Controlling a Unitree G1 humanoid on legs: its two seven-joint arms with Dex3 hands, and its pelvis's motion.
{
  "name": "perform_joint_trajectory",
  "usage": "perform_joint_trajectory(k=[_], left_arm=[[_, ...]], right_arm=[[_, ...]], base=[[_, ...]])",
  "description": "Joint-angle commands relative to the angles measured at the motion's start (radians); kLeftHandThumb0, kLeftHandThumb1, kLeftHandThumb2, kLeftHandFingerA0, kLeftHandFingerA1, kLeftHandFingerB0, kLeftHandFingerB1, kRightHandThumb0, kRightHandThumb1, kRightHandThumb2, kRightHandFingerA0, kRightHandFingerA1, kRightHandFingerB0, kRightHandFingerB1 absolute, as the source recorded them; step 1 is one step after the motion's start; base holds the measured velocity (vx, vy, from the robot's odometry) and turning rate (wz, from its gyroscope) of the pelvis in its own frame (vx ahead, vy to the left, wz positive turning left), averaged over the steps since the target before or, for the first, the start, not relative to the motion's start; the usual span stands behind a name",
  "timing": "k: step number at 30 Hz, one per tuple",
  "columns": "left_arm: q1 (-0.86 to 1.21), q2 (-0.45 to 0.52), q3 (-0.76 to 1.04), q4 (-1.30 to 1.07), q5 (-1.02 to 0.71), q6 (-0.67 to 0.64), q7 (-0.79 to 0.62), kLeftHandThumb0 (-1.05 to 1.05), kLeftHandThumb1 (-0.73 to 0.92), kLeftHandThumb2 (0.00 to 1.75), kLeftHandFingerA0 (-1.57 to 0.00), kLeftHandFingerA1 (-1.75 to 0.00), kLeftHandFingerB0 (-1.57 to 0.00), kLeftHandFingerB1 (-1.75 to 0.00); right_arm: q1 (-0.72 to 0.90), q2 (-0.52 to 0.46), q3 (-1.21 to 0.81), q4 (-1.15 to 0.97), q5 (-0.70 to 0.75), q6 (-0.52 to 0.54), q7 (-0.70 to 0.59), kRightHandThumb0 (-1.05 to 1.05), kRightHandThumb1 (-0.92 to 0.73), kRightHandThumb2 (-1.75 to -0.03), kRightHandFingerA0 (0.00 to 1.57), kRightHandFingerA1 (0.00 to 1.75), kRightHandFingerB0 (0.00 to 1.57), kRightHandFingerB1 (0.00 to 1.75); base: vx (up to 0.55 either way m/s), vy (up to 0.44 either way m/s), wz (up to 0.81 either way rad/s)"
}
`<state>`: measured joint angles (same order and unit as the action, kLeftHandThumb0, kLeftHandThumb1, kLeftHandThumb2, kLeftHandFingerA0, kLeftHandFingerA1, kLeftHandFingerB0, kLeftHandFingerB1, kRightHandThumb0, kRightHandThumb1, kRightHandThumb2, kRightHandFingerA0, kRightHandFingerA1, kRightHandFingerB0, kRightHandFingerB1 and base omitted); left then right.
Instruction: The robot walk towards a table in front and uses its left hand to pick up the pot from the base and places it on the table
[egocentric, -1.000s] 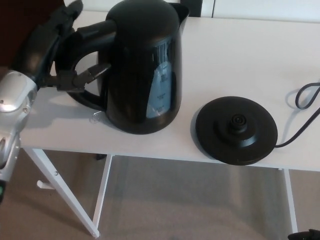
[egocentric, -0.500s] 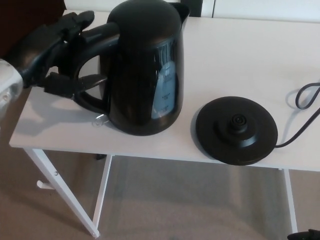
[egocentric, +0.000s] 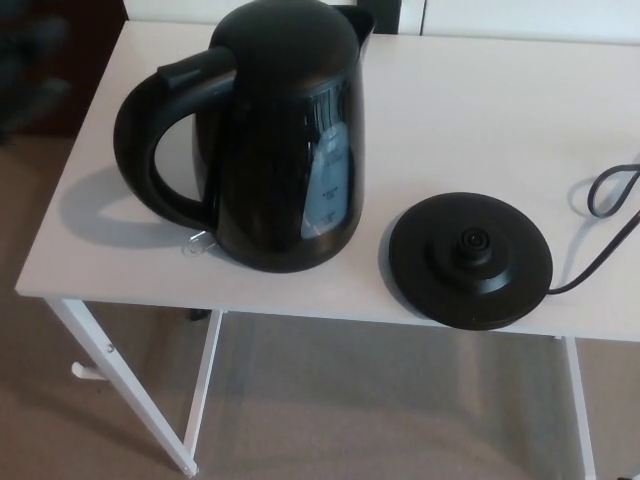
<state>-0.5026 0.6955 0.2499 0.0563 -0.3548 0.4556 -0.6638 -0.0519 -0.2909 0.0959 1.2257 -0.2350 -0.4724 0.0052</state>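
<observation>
1. Pot (egocentric: 290, 150) (a black electric kettle, as we see it) stands upright on the white table (egocentric: 480, 110), its handle (egocentric: 135, 150) turned to the left, with nothing gripping it.
2. We find the round black base (egocentric: 470, 262) just beside the pot on the right, not touching it, near the table's front edge. Its cord (egocentric: 600, 230) trails off to the right.
3. Of the left hand (egocentric: 35, 60) we see only a dark blur beyond the table's left corner, and we cannot tell its state.
4. We see no right hand.
</observation>
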Motion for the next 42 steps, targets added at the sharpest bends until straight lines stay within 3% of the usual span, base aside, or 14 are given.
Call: perform_joint_trajectory(k=[1,6,12,13,17,18,19,27,29,30,35,36,41,42], left_arm=[[0.061,0.088,0.238,0.130,-0.203,0.074,-0.178,-0.93,0.55,0.57,0.00,0.00,0.00,0.00],[0.166,0.090,0.472,0.253,-0.325,0.133,-0.226,-0.94,0.51,0.60,0.00,0.00,0.00,0.00],[0.461,-0.019,0.598,0.302,-0.272,-0.019,-0.250,-0.86,0.59,0.59,0.00,0.00,0.00,0.00],[0.572,-0.105,0.544,0.251,-0.178,-0.151,-0.210,-0.95,0.73,1.02,0.00,-0.05,0.00,0.00],[0.753,-0.225,0.424,0.238,-0.047,-0.311,-0.174,-0.87,0.67,0.93,0.00,-0.05,0.00,0.00],[0.841,-0.290,0.271,0.313,0.117,-0.451,-0.070,-0.84,0.62,0.95,0.00,-0.10,0.00,-0.07],[0.881,-0.320,0.184,0.360,0.208,-0.524,-0.011,-0.84,0.65,0.97,0.00,-0.12,0.00,-0.08],[0.854,-0.322,-0.078,0.533,0.413,-0.656,0.149,-0.86,0.63,0.87,0.00,-0.17,0.00,-0.14],[0.840,-0.342,-0.166,0.547,0.466,-0.642,0.204,-0.85,0.65,1.05,0.00,-0.16,0.00,-0.15],[0.840,-0.348,-0.183,0.553,0.469,-0.650,0.219,-0.87,0.84,0.65,0.00,-0.17,0.00,-0.18],[0.840,-0.342,-0.218,0.579,0.456,-0.682,0.252,-0.87,0.84,0.65,0.00,-0.17,0.00,-0.18],[0.852,-0.336,-0.238,0.605,0.480,-0.715,0.289,-0.85,0.68,1.09,0.00,-0.19,0.00,-0.16],[0.865,-0.312,-0.257,0.649,0.470,-0.761,0.331,-0.82,0.66,1.08,0.00,-0.23,0.00,-0.19],[0.874,-0.303,-0.246,0.648,0.454,-0.770,0.323,-0.86,0.65,0.87,0.00,-0.20,0.00,-0.17]], right_arm=[[0.033,-0.015,0.001,0.014,-0.002,0.015,0.001,-0.94,-0.70,-0.82,0.55,0.60,0.56,0.49],[0.051,-0.018,0.013,0.014,-0.014,0.006,-0.005,-0.93,-0.71,-0.82,0.54,0.59,0.54,0.48],[0.061,-0.022,0.015,0.028,-0.012,0.013,-0.010,-0.92,-0.71,-0.81,0.53,0.59,0.53,0.47],[0.055,-0.021,0.009,0.031,-0.006,0.012,-0.010,-0.93,-0.70,-0.82,0.51,0.59,0.50,0.46],[0.059,-0.012,-0.008,0.028,0.011,0.002,-0.027,-0.87,-0.83,-0.66,0.42,0.56,0.46,0.41],[0.074,-0.006,-0.018,0.027,0.022,-0.024,-0.035,-0.88,-0.68,-1.10,0.41,0.62,0.33,0.51],[0.083,-0.002,-0.025,0.027,0.029,-0.036,-0.038,-0.89,-0.82,-0.65,0.40,0.55,0.42,0.44],[0.096,-0.007,-0.048,0.023,0.047,-0.054,-0.047,-1.00,-0.71,-0.78,0.33,0.55,0.25,0.44],[0.092,-0.002,-0.058,0.022,0.057,-0.066,-0.043,-0.98,-0.84,-0.63,0.28,0.49,0.22,0.39],[0.092,0.000,-0.064,0.021,0.062,-0.069,-0.037,-0.97,-0.84,-0.66,0.25,0.49,0.21,0.41],[0.093,0.001,-0.075,0.020,0.064,-0.073,-0.028,-0.97,-0.84,-0.66,0.25,0.49,0.21,0.41],[0.096,-0.004,-0.082,0.020,0.069,-0.078,-0.019,-0.94,-0.65,-1.02,0.19,0.54,0.13,0.48],[0.092,0.000,-0.094,0.016,0.068,-0.083,-0.012,-0.92,-0.65,-1.02,0.18,0.54,0.11,0.48],[0.091,0.003,-0.093,0.016,0.063,-0.081,-0.017,-0.93,-0.65,-1.02,0.18,0.54,0.12,0.48]], base=[[0.00,0.000,0.00],[0.00,0.000,0.00],[0.00,0.000,0.00],[0.00,0.000,0.00],[0.00,0.000,0.00],[0.00,0.000,0.00],[0.00,0.000,0.00],[0.00,0.000,0.00],[0.00,0.000,0.00],[0.00,0.000,0.00],[0.00,0.000,0.00],[0.00,0.000,0.00],[0.00,0.000,0.00],[0.00,0.000,0.00]])
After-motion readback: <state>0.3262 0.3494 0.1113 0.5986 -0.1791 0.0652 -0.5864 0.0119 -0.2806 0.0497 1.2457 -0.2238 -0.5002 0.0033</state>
